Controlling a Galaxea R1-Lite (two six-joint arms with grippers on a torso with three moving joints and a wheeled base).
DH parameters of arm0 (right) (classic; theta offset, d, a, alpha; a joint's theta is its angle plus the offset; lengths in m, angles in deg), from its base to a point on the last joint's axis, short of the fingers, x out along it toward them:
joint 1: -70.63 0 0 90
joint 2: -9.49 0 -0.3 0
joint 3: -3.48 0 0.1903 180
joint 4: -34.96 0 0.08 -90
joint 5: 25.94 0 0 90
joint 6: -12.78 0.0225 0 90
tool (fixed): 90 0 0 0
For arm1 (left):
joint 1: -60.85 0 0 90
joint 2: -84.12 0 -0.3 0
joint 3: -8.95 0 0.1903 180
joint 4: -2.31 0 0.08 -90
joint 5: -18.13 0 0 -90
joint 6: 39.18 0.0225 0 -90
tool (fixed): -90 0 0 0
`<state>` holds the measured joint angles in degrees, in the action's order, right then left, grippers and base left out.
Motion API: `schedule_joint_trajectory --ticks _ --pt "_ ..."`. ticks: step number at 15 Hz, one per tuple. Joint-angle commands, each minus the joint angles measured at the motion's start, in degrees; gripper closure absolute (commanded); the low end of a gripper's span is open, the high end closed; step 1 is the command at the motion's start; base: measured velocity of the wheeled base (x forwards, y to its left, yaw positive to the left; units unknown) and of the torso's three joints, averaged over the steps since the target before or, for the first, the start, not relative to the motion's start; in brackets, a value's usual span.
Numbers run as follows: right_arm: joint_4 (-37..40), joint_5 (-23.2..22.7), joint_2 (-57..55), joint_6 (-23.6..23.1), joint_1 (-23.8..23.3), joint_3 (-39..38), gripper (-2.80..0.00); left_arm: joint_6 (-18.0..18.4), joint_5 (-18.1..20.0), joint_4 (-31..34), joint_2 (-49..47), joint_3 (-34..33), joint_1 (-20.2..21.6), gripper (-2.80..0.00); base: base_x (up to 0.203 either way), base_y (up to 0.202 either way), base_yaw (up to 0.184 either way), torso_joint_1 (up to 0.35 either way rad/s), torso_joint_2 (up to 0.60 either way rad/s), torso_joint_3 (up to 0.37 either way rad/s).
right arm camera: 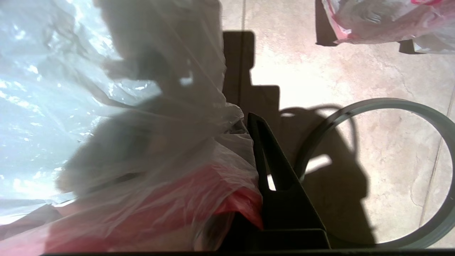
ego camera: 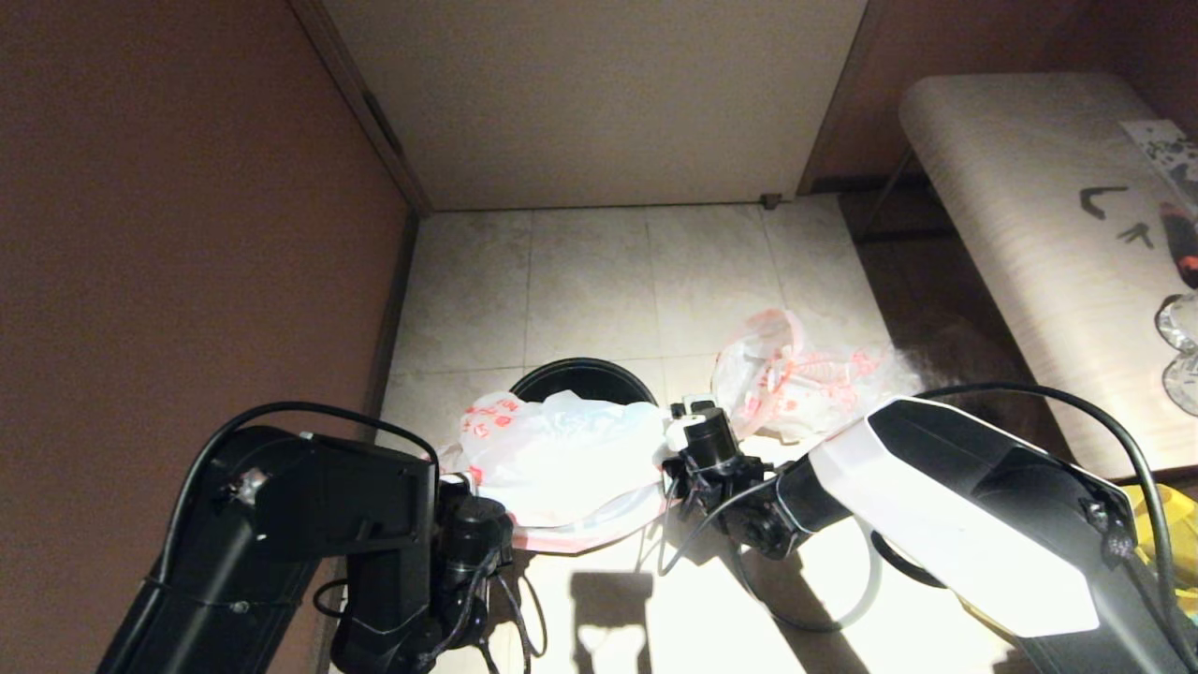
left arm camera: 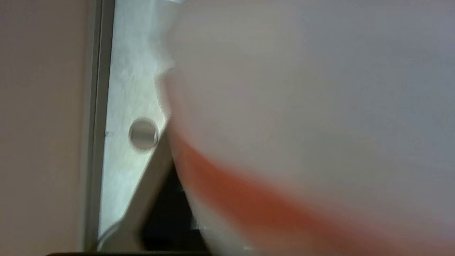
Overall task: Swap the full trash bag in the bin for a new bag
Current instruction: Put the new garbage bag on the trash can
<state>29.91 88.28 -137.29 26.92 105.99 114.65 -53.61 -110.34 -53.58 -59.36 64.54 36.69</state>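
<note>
The round black bin (ego camera: 580, 377) stands on the tiled floor ahead of me. Over its near side the new bag (ego camera: 562, 459), thin white plastic with a pinkish-red edge, is stretched between my two grippers. My right gripper (ego camera: 688, 421) is at the bag's right end, shut on bunched plastic (right arm camera: 213, 170) beside its dark finger (right arm camera: 273, 167). My left gripper (ego camera: 456, 482) is at the bag's left end, where blurred plastic (left arm camera: 302, 106) fills the left wrist view. The lumpy full trash bag (ego camera: 796, 379) lies on the floor right of the bin. A grey hoop (right arm camera: 391, 105) lies on the floor under my right arm.
A brown wall (ego camera: 187, 234) runs close on the left and a pale door (ego camera: 599, 103) closes the back. A light-topped table (ego camera: 1029, 243) stands at the right with a yellow bag (ego camera: 1170, 524) by it. A small round knob (left arm camera: 143, 133) sits near the wall.
</note>
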Motion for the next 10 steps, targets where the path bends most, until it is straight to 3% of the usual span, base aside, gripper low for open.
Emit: schedule_joint_trajectory --ticks 1,5,10 --pt "-0.1 0.1 0.4 0.0 0.1 -0.1 0.00 -0.4 -0.1 -2.2 2.8 -4.6 -0.8 -2.80 0.000 0.000 0.000 0.000 0.00 0.000" --pt "-0.1 0.1 0.4 -0.2 0.1 0.1 0.00 -3.1 1.1 -6.3 5.8 -9.3 -1.6 -2.80 0.000 0.000 0.000 0.000 0.00 0.000" --pt "-0.1 0.1 0.4 -0.8 0.1 0.3 0.00 -4.6 5.2 -4.9 6.4 -7.4 -2.5 -2.80 0.000 0.000 0.000 0.000 0.00 0.000"
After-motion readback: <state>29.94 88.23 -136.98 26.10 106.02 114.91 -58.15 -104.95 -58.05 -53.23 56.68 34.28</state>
